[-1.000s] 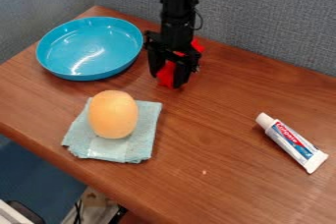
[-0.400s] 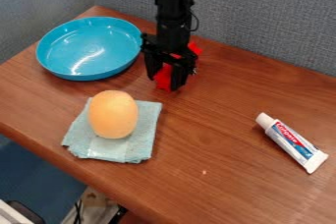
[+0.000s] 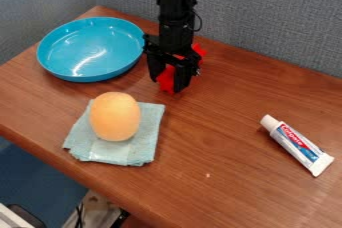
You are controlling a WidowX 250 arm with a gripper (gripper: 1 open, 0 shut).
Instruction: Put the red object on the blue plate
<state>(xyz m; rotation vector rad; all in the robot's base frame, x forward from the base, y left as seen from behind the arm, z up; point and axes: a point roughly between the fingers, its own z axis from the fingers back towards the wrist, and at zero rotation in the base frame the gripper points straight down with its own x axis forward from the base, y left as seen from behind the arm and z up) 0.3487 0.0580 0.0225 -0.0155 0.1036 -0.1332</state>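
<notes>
The red object lies on the wooden table just right of the blue plate. Only its ends show: one at the upper right of the black gripper, one low between the fingers. The gripper points straight down at the table and its fingers are closed in on the red object's middle. The blue plate is empty and stands at the table's back left, its rim a short way left of the gripper.
An orange egg rests on a pale blue-green cloth in front of the gripper. A red-and-white toothpaste tube lies at the right. The table's front edge runs close below the cloth.
</notes>
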